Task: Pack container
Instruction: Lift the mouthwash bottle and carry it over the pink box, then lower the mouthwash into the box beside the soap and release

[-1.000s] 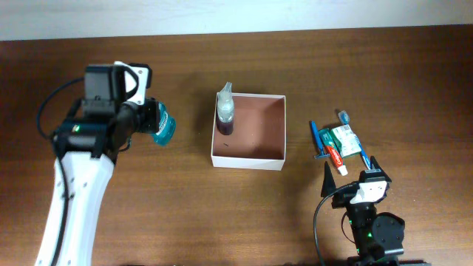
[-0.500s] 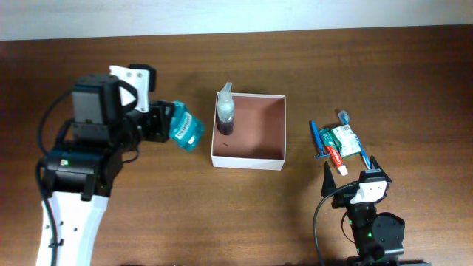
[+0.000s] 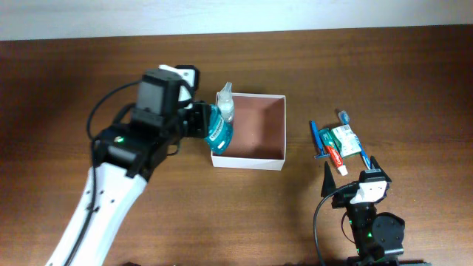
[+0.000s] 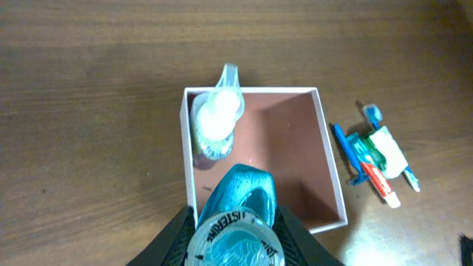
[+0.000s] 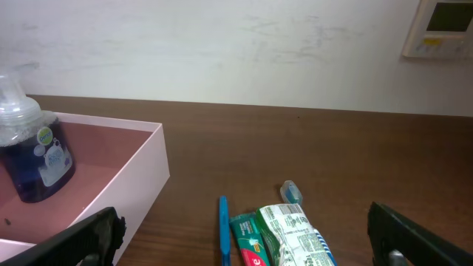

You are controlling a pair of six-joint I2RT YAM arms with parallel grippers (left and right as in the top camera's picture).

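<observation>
Gripping teal bottle (image 3: 220, 137) clenched in left claw (image 3: 207, 124), hovering over left wall of container (image 3: 259, 133). Needing shift toward bare floor inside container, right of spray bottle (image 3: 225, 111) standing in its back-left corner. Lowering slowly, clearing wall and spray bottle, releasing only once base sitting flat inside. Finding container below and just right of left claw. Leaving right claw (image 3: 350, 171) gaping, empty, well right of container, beside toiletries (image 3: 336, 144).
</observation>
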